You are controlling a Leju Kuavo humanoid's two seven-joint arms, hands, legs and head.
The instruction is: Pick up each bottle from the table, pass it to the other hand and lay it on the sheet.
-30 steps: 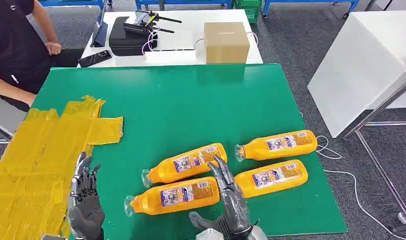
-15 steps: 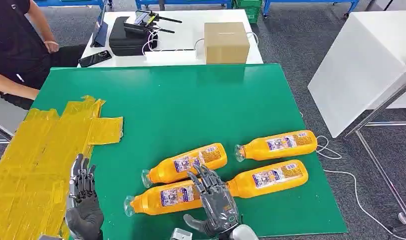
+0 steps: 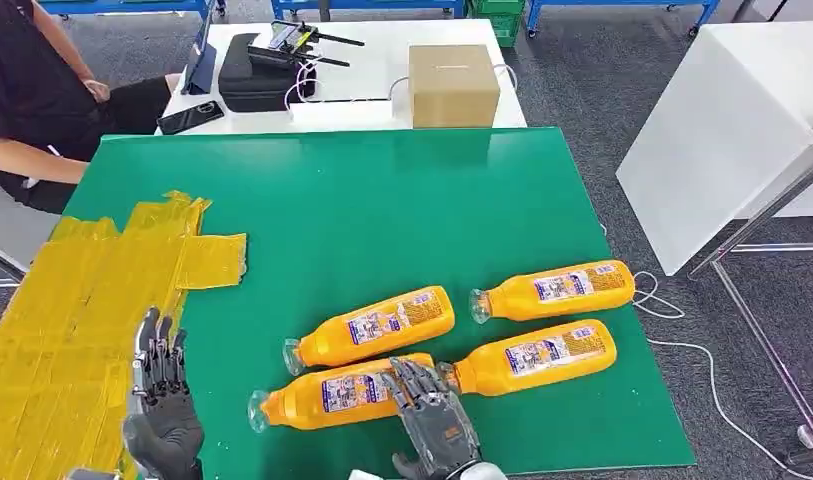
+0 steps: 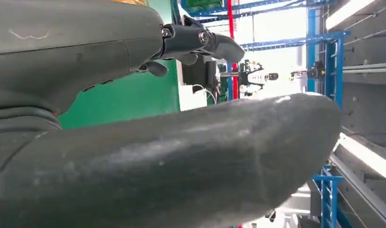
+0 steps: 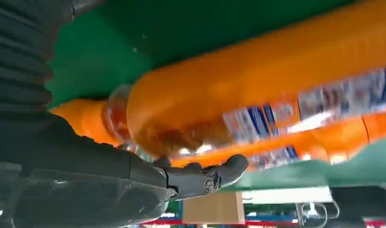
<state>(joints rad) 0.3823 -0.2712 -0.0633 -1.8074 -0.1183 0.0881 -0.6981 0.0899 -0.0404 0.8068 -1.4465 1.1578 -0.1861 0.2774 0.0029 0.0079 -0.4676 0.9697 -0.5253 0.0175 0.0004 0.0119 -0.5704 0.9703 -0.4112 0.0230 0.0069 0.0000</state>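
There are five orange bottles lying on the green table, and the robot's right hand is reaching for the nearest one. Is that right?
Not quite: the head view shows four orange bottles on the green table, not five. The right hand is indeed at the nearest bottle.

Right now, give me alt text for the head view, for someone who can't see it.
The right hand reaches over the nearest of four orange bottles lying on a green table. The left hand hovers open at the edge of a yellow sheet, and a seated person is at the far left.
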